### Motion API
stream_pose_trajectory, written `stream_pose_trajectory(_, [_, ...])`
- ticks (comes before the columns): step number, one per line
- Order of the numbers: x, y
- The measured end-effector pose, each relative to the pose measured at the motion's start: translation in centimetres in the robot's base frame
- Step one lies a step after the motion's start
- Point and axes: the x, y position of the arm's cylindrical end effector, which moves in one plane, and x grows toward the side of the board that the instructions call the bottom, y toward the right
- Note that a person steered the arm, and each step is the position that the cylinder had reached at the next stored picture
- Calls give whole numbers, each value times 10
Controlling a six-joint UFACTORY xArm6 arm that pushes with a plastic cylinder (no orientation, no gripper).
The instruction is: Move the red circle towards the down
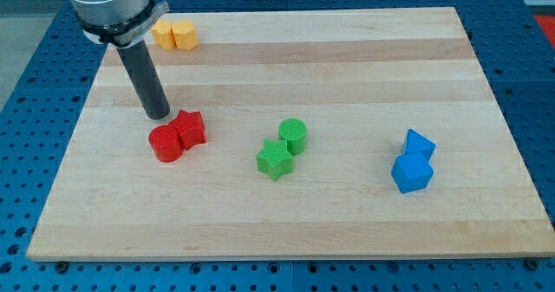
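Tip (pixel 158 114) sits just beyond red circle (pixel 166 144), far side, so you can shove it nearward; no pincer on rig.

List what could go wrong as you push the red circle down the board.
My tip sits just beyond the red circle, nearer its upper-left edge, so an off-centre push could send it sideways. The red star-like block touches the circle's right side and may be dragged along.
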Motion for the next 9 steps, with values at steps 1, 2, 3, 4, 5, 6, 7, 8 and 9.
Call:
stream_pose_trajectory(1, [8, 0])
stream_pose_trajectory(2, [9, 0])
stream_pose_trajectory(3, [10, 0])
stream_pose_trajectory(4, [18, 0])
stream_pose_trajectory(5, [30, 0])
stream_pose_trajectory(6, [32, 4])
stream_pose_trajectory(7, [37, 8])
stream_pose_trajectory(8, [51, 10])
stream_pose_trajectory(9, [56, 14])
